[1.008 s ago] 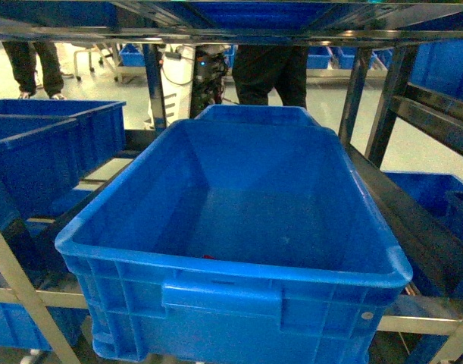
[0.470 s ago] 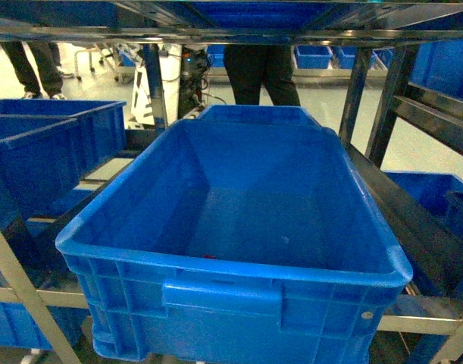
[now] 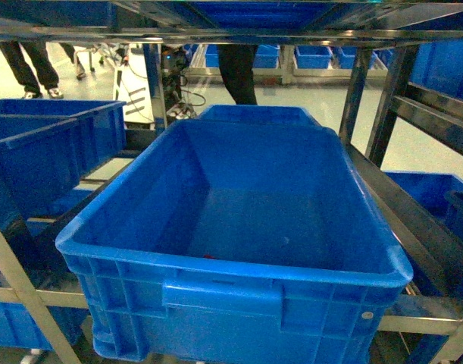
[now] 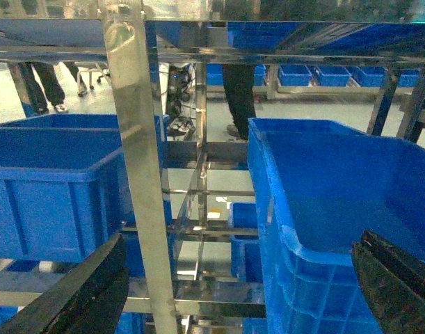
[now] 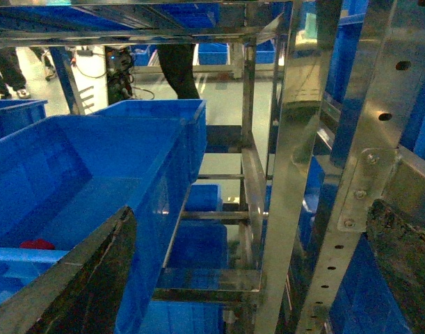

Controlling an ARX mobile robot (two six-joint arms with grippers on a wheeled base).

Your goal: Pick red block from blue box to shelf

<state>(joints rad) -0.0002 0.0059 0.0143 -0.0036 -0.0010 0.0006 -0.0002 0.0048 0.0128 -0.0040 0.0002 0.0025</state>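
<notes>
Red block (image 5: pixel 37 244) sits on the blue box (image 3: pixel 239 227) floor, near its six-o'clock wall. I judge it light, rigid, slick; I'd pinch its flat sides. Both pincers, left (image 4: pixel 233 292) and right (image 5: pixel 254 278), hang open outside the box.

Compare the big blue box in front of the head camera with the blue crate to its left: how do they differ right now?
The blue box sits centred and close, its floor in view; the left crate sits off to the side and only its outer wall and rim show. A sliver of the red block lies on the blue box's floor by the near wall; the left crate's contents cannot be seen. Both are blue plastic, open-topped, and rest on the shelf.
</notes>
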